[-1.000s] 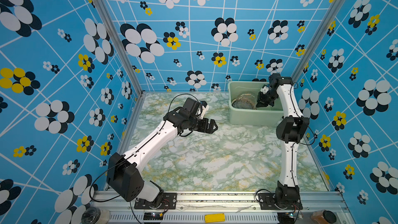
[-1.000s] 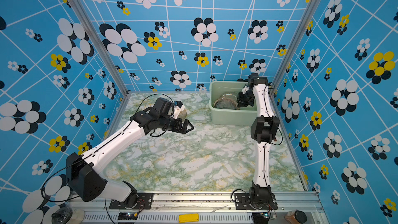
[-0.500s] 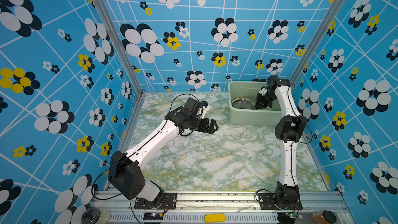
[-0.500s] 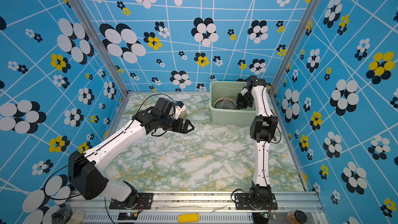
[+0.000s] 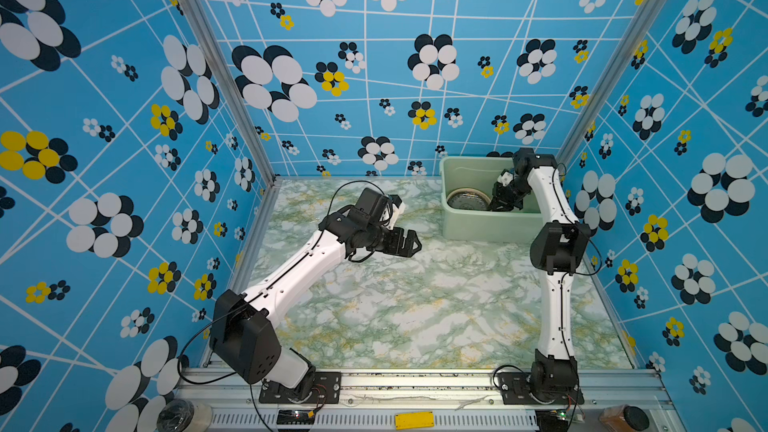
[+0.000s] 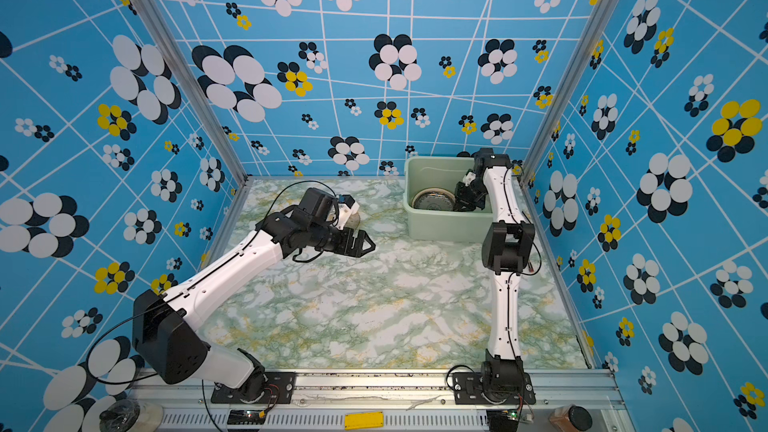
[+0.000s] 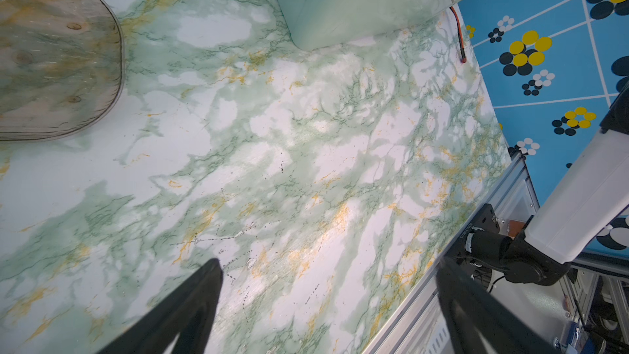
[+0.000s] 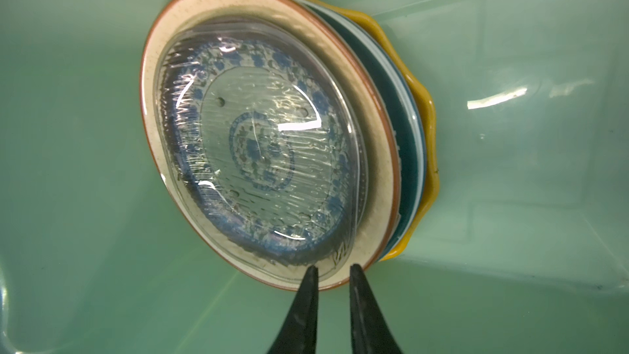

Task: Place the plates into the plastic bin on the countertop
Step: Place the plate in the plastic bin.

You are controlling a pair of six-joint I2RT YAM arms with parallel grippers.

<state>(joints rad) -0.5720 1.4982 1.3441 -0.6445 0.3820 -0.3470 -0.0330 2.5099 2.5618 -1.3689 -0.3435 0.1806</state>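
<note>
**Right gripper at the plate stack in the bin, one glass plate on the counter**

Two white and black robot arms work inside a booth with blue flowered walls [image 5: 374, 76]. The floor of the booth is a white countertop [image 5: 436, 305] veined in green and yellow.

A pale mint-green plastic bin [image 5: 486, 226] sits on the countertop in the far right corner. A stack of plates [image 5: 467, 201] lies flat on its floor, toward the bin's left end.

In the right wrist view, the top of the stack is a clear glass plate [image 8: 190, 49]. A blue-and-white patterned plate [image 8: 316, 97] shows through it. Below these sit a cream plate [image 8: 238, 1] with a brown rim, then some dark and pale rims, and a yellow scalloped plate [image 8: 429, 124] at the bottom.

The right arm reaches down into the bin, and the right gripper [image 8: 333, 269] is at the edge of the stack. Its two black fingertips stand a narrow gap apart, with the rims of the clear and cream plates in line with that gap. They are opening and do not pinch a rim.

The left gripper [image 7: 328, 262] hovers over bare countertop to the left of the bin. Its fingers are spread wide and hold nothing.

A translucent glass plate [image 7: 51, 56] with an amber tint lies flat on the countertop outside the bin. In a top view it [image 6: 354, 220] peeks out from under the left arm's wrist, behind the gripper.
</note>
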